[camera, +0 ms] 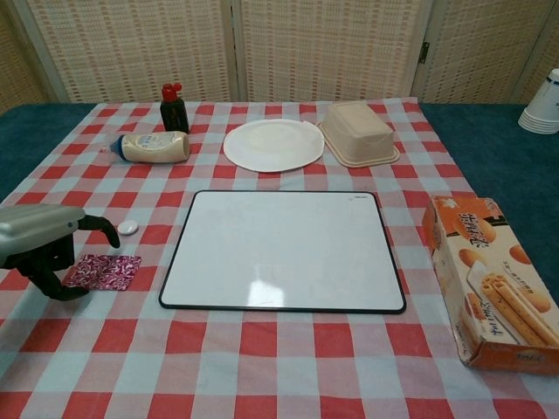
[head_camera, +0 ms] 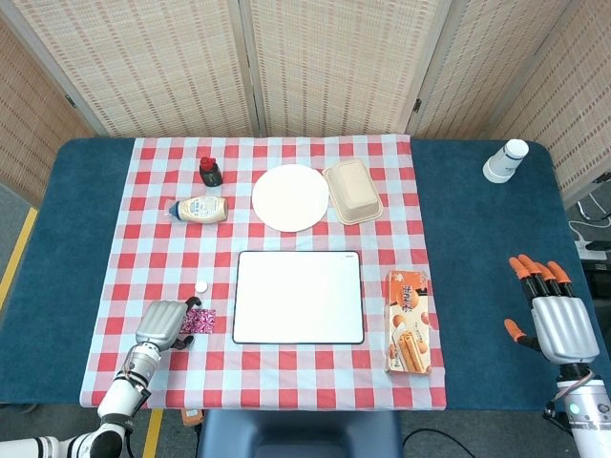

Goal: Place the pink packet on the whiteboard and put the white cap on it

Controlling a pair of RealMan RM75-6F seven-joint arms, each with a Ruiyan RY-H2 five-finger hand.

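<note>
The pink packet (camera: 103, 271) (head_camera: 199, 322) lies flat on the checked cloth just left of the whiteboard (camera: 284, 250) (head_camera: 299, 297). A small white cap (camera: 127, 227) (head_camera: 201, 286) sits behind the packet. My left hand (camera: 45, 243) (head_camera: 162, 324) hovers over the packet's left end, its dark fingers curled down around that end; no firm grip shows. Off the cloth at the right, my right hand (head_camera: 554, 320) is held over the blue table with fingers spread and nothing in it.
A mayonnaise bottle (camera: 153, 146) lies on its side at the back left, beside a dark sauce bottle (camera: 174, 107). A white plate (camera: 273, 144) and a beige container (camera: 360, 133) stand behind the board. A biscuit box (camera: 489, 281) lies right of it. Paper cups (head_camera: 505, 160) stand far right.
</note>
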